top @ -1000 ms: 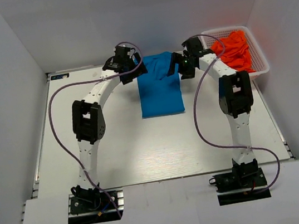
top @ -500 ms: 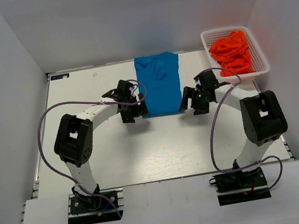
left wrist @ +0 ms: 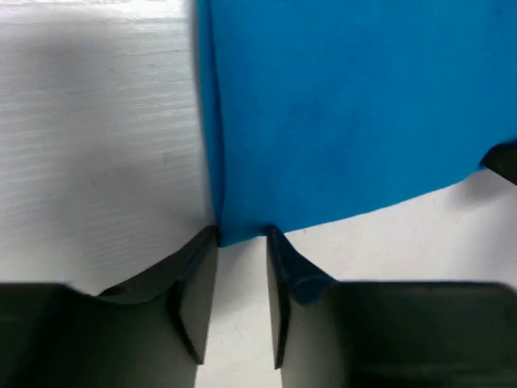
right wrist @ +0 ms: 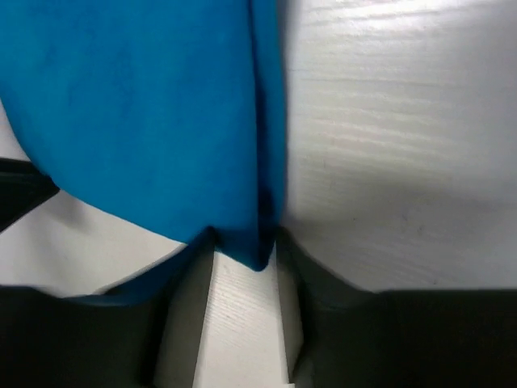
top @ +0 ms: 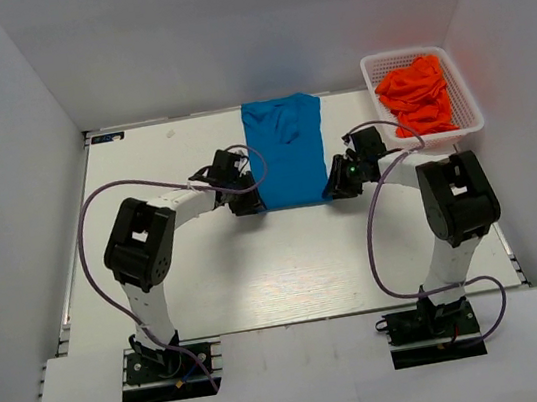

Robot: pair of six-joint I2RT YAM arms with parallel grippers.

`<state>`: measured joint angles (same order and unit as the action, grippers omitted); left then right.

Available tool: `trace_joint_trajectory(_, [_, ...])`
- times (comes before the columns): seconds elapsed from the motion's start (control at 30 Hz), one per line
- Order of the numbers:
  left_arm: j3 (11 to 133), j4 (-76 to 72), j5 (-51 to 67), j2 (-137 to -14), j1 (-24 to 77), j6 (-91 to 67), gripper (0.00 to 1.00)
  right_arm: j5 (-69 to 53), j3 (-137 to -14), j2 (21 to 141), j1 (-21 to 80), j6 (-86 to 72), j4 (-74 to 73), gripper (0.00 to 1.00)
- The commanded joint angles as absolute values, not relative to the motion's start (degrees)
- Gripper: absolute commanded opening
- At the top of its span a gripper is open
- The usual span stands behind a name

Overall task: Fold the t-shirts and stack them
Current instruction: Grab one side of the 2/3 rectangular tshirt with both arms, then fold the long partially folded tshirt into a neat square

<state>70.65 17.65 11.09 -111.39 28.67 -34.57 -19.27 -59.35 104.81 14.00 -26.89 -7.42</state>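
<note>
A white counter (top: 289, 269) seen from above, with two white robot arms reaching in from the near edge. A blue shirt (top: 287, 153) lies flat at the far middle of the counter. It is folded into a long narrow strip that runs from the back edge toward the arms, collar end farthest away.

The left end effector (top: 247, 202) sits low at the strip's near left corner, and the right end effector (top: 339, 182) sits at the near right corner. The two arms bend inward toward each other.

From the left wrist, the left end effector (left wrist: 242, 234) has its two dark fingers half closed. The blue shirt (left wrist: 347, 105) pokes its corner between the tips, with bare counter (left wrist: 97, 145) beside it. The cloth reaches both fingers, but I cannot tell whether it is truly pinched.

The right wrist shows the same. The right end effector (right wrist: 245, 242) has its fingers half closed around a corner of the blue shirt (right wrist: 137, 105), over the counter (right wrist: 388, 145). Whether the grip is firm is again unclear.

At the far right corner stands a white mesh basket (top: 467, 90). It holds a crumpled heap of orange-red shirts (top: 417, 93), well apart from the blue one.
</note>
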Motion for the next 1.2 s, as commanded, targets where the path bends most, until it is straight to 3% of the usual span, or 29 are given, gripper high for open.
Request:
trace_joint_trajectory(0.0, [66.99, 12.66, 13.26, -108.81, 28.65, -34.89, 0.40, -19.33, -59.59, 107.31, 13.89, -26.46, -6.06, 0.32])
trace_joint_trajectory(0.1, [66.97, 12.13, 13.27, -108.28, 28.65, -34.89, 0.29, -20.48, -58.72, 107.93, 14.15, -26.46, -5.01, 0.11])
trace_joint_trajectory(0.13, [66.97, 12.13, 13.27, -108.80, 28.65, -35.50, 0.22, -20.74, -58.28, 107.15, 13.98, -26.80, -4.84, 0.05])
trace_joint_trajectory(0.17, [66.97, 12.13, 13.27, -108.81, 28.65, -35.51, 0.02, -21.18, -58.10, 106.62, 14.06, -26.98, -4.75, 0.02])
trace_joint_trajectory(0.2, [67.67, 13.09, 13.27, -108.81, 28.65, -35.51, 0.00, -21.27, -57.75, 106.35, 14.06, -26.81, -5.09, 0.00])
trace_joint_trajectory(0.3, [68.20, 16.60, 13.79, -107.50, 29.18, -34.98, 0.00, -22.23, -56.52, 102.84, 14.41, -25.58, -7.55, 0.00])
trace_joint_trajectory(0.5, [57.05, 25.39, 12.66, -89.41, 30.32, -37.16, 0.00, -22.05, -48.88, 88.70, 16.08, -23.11, -21.51, 0.00])
trace_joint_trajectory(0.6, [51.61, 29.70, 18.25, -78.11, 31.63, -40.94, 0.00, -24.86, -41.86, 77.72, 17.49, -23.38, -28.97, 0.00])
trace_joint_trajectory(0.63, [49.50, 30.93, 19.50, -75.18, 31.64, -41.65, 0.00, -25.48, -41.23, 68.56, 18.19, -23.99, -32.92, 0.00])
trace_joint_trajectory(0.73, [50.09, 39.88, 18.98, -64.89, 32.34, -42.19, 0.00, -25.40, -41.92, 58.75, 19.24, -25.13, -42.00, 0.00])
trace_joint_trajectory(0.9, [60.08, 44.55, 18.20, -60.56, 32.34, -42.71, 0.00, -25.14, -52.09, 55.72, 19.25, -26.19, -45.79, 0.00])
trace_joint_trajectory(1.17, [67.31, 42.10, 7.67, -68.54, 31.29, -40.17, 0.00, -12.92, -60.81, 62.48, 18.81, -28.92, -40.87, 0.00])
